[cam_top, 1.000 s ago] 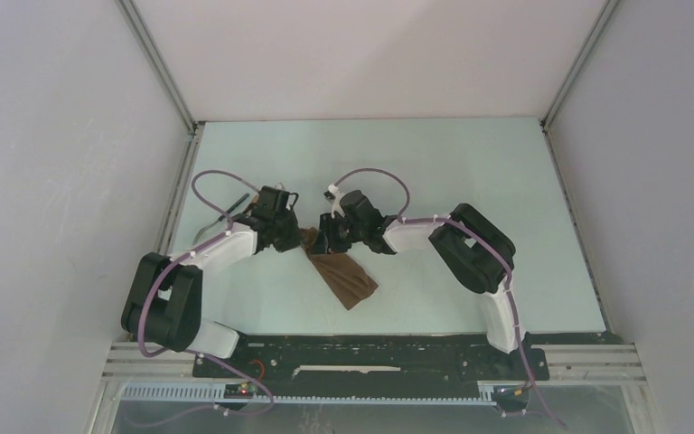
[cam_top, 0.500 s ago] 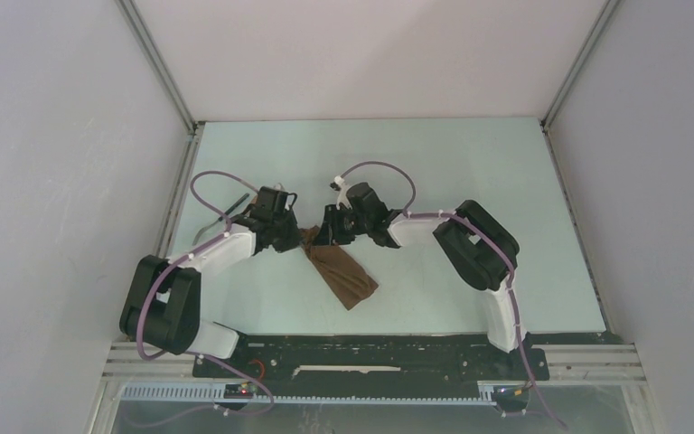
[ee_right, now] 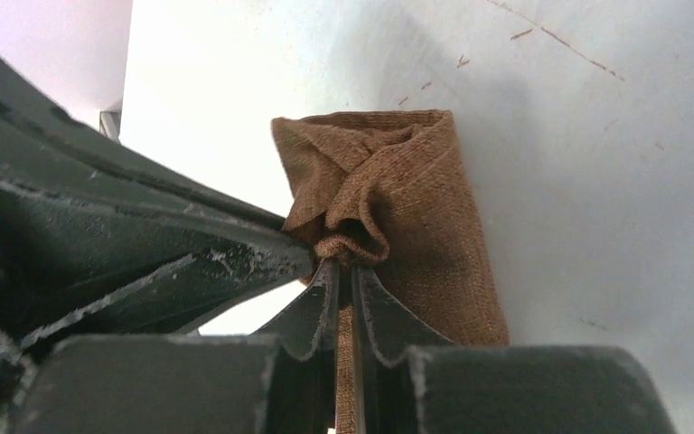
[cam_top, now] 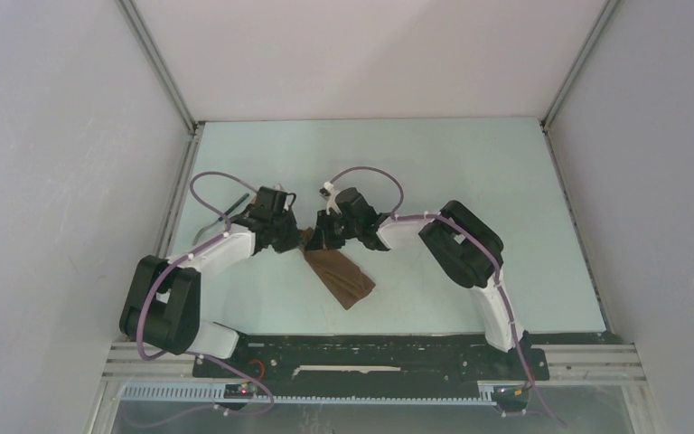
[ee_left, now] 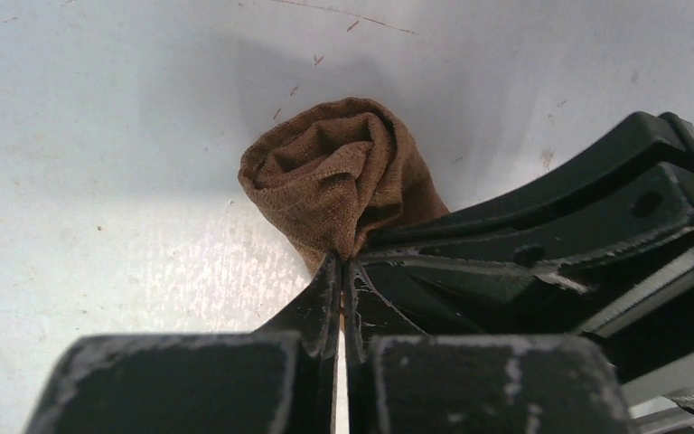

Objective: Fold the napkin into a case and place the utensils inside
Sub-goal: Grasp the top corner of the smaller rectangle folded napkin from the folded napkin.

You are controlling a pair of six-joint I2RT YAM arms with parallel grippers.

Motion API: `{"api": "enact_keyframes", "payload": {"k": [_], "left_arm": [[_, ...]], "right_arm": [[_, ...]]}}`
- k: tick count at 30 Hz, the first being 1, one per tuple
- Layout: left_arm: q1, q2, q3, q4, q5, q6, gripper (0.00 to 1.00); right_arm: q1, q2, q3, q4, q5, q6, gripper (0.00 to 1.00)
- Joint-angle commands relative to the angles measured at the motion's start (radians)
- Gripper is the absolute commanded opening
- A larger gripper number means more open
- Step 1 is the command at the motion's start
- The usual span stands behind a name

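The napkin [cam_top: 339, 276] is folded into a narrow dark brown strip, lying diagonally in the middle of the table. My left gripper [cam_top: 298, 238] and right gripper [cam_top: 318, 237] meet at its far end. In the left wrist view the left gripper [ee_left: 342, 264] is shut on a bunched edge of the cloth [ee_left: 330, 176]. In the right wrist view the right gripper [ee_right: 344, 268] is shut on a fold of the cloth [ee_right: 416, 199], which runs between its fingers. A slim dark piece [cam_top: 233, 202], likely the fork, lies beside the left arm. The knife is hidden.
The pale green table [cam_top: 470, 172] is walled by white panels, with a metal frame post [cam_top: 181, 117] at the far left corner. The two grippers' bodies almost touch: the right one [ee_left: 587, 244] fills the right of the left wrist view.
The right gripper has moved a little left, toward the left gripper, taking the napkin's far end with it. The left arm has hardly moved.
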Motion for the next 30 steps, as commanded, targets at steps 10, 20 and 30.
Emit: {"api": "enact_keyframes", "payload": {"k": [10, 20, 30], "left_arm": [[0.027, -0.083, -0.040, 0.031, 0.028, -0.097, 0.00], [0.087, -0.098, -0.057, 0.005, 0.022, -0.061, 0.00], [0.092, -0.104, -0.062, 0.008, 0.041, -0.051, 0.00]], "right_arm": [[0.037, 0.025, 0.047, -0.053, 0.141, 0.017, 0.19], [-0.006, -0.080, -0.002, -0.036, -0.024, -0.008, 0.43], [-0.040, -0.085, 0.020, -0.009, -0.064, 0.010, 0.41]]}}
